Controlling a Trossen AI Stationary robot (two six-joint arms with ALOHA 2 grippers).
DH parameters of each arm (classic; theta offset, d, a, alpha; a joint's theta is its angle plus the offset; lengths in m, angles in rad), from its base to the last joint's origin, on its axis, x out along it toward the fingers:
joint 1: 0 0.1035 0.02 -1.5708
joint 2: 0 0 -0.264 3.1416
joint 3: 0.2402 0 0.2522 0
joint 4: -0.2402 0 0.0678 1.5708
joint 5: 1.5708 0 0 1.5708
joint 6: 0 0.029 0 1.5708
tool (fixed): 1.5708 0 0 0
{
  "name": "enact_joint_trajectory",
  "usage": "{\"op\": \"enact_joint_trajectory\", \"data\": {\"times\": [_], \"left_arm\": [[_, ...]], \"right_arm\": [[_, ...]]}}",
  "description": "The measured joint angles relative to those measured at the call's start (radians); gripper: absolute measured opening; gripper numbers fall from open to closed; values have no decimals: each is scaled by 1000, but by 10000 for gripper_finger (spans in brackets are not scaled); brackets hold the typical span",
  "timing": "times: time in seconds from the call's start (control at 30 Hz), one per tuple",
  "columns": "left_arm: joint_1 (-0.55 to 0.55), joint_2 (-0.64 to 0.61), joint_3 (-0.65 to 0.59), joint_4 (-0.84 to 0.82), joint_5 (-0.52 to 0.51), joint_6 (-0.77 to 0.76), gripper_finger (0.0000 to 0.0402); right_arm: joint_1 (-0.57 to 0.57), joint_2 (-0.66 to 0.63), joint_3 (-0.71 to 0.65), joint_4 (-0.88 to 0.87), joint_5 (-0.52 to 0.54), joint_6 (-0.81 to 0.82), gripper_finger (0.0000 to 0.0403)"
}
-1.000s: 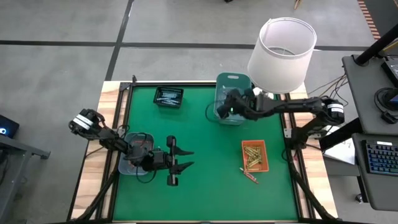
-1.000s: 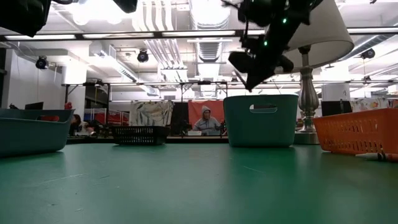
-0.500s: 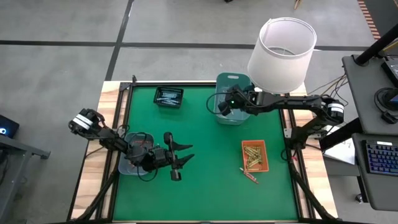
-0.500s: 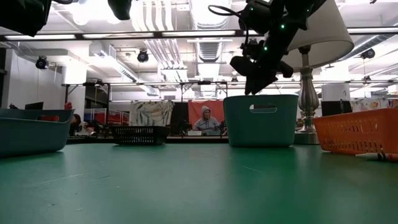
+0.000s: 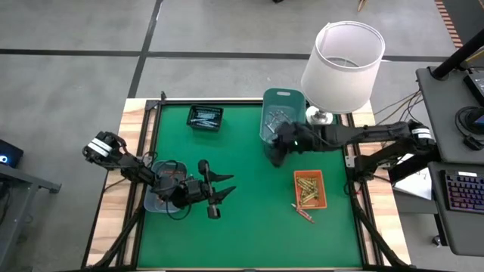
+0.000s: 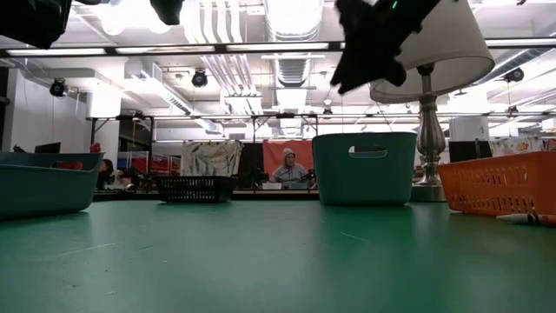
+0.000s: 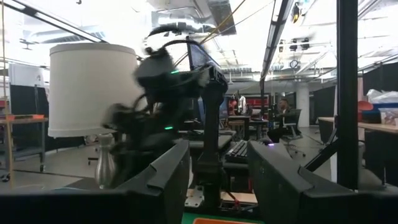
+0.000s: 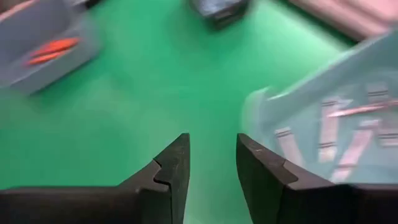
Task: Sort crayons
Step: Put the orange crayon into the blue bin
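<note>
Green felt covers the table, with wooden edging along both sides. Four bins sit on it — a small black basket at the far left, a teal bin at the far middle beside a white-shaded lamp, an orange tray at the right, and a blue-grey bin at the left edge.

Crayons lie sorted by bin: yellowish ones in the orange tray, grey-white ones in the teal bin, pale ones in the black basket, red ones in the blue-grey bin. One loose crayon lies on the felt just in front of the orange tray.

Right gripper hangs in the air just off the near corner of the teal bin, over bare felt. Its wrist view shows the jaws parted with nothing between them — only green felt in the gap.

Left gripper hangs high over the felt near the blue-grey bin, pointing toward the table's middle; fingers spread apart, empty.
</note>
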State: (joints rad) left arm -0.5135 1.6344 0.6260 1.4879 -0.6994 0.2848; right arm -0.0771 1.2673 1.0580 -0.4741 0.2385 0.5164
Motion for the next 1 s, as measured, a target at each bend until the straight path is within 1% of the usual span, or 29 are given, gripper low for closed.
{"op": "enact_joint_trajectory", "data": {"times": [0.17,0.27,0.4,0.5,0.63,0.83,1.0], "left_arm": [[1,0,0,0,0,27,143],[4,0,0,0,0,45,143],[11,0,0,0,0,61,143],[14,0,1,1,0,74,143],[21,0,10,-3,0,78,143],[25,0,48,-28,1,104,143],[25,0,83,-87,1,128,143]], "right_arm": [[184,-13,0,1,-110,89,106],[296,3,0,-8,-142,166,100],[433,47,0,-48,-146,326,98],[516,86,0,-75,-181,463,100],[602,148,0,-104,-245,644,98],[689,226,0,-138,-402,850,100],[753,267,0,-202,-468,1010,98]]}}
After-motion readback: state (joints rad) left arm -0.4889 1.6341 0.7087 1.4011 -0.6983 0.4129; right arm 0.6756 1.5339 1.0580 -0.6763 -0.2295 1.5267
